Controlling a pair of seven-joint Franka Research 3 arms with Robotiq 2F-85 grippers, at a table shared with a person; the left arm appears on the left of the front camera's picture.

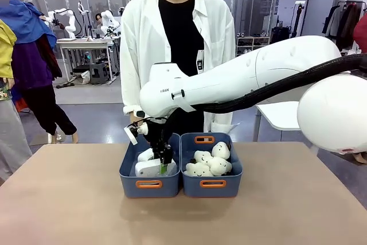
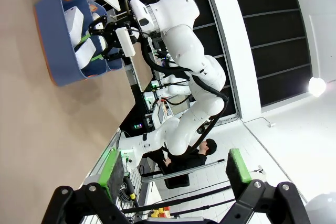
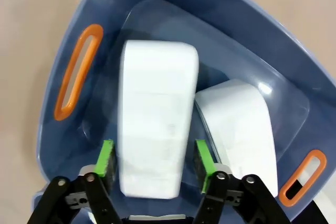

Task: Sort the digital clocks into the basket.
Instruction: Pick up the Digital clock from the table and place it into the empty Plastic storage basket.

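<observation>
In the left-hand blue basket [image 3: 173,19], both digital clocks [image 3: 155,119] sit side by side, the second clock [image 3: 239,124] tilted against the first. Your right gripper [image 3: 156,164] hangs low inside that basket, its green pads [image 3: 107,158] spread either side of the nearer clock with gaps showing, gripping nothing. Beside it, the other basket [image 1: 211,185] holds cream plush toys [image 1: 210,162]. Your left gripper [image 2: 176,174] is spread wide and empty, well away from the basket.
</observation>
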